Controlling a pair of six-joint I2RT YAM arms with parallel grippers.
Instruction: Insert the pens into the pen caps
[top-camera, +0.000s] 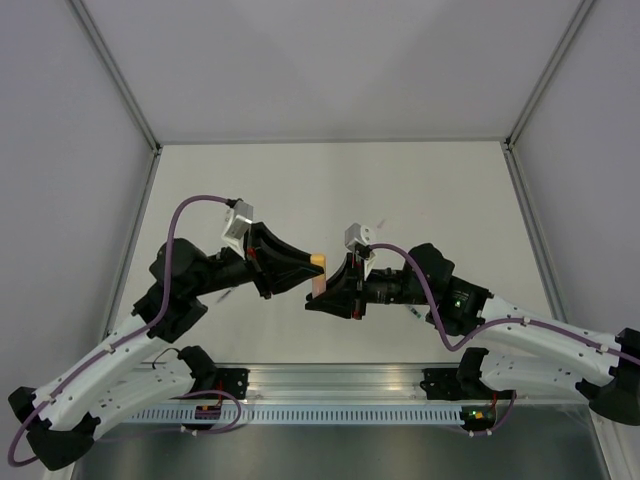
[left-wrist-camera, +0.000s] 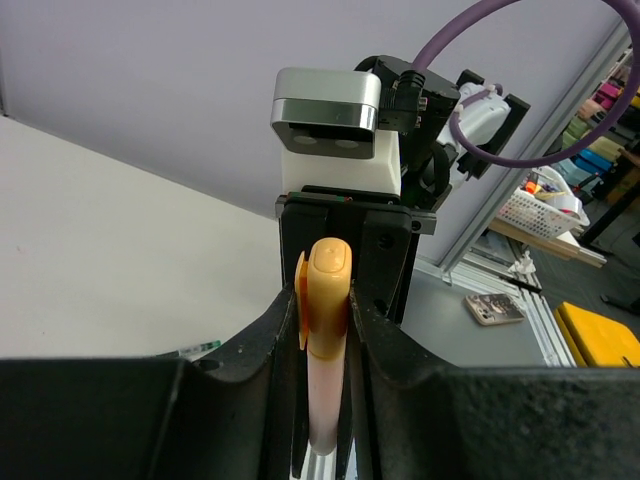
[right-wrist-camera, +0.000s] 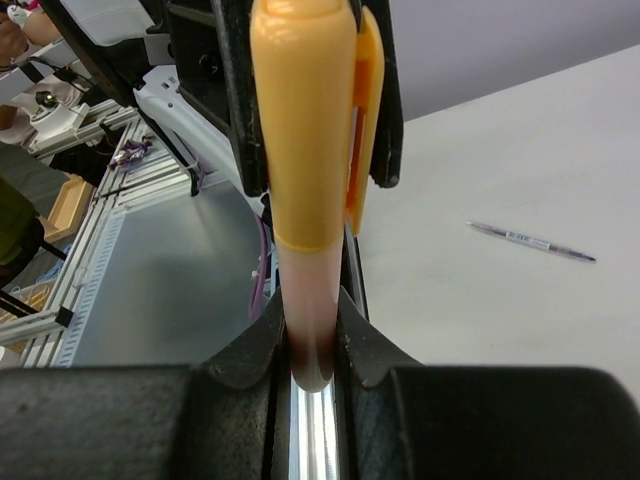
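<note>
The orange-pink pen (right-wrist-camera: 305, 290) is held off the table between both arms, over the table's near middle. An orange pen cap (right-wrist-camera: 305, 120) sits over its far end. My right gripper (right-wrist-camera: 310, 345) is shut on the pink barrel. My left gripper (left-wrist-camera: 327, 330) is shut on the orange pen cap (left-wrist-camera: 327, 290), its fingers pressing on both sides. From above, the cap (top-camera: 318, 261) and barrel (top-camera: 316, 286) lie between the left gripper (top-camera: 314, 264) and the right gripper (top-camera: 320, 290), which meet tip to tip. A thin grey-purple pen (right-wrist-camera: 530, 241) lies on the table. A green pen (left-wrist-camera: 200, 348) lies there too.
The aluminium rail (top-camera: 330, 385) runs along the near edge by the arm bases. Grey walls enclose the white table (top-camera: 330, 180) on three sides. The right arm's wrist camera (left-wrist-camera: 328, 115) is close in front of the left gripper.
</note>
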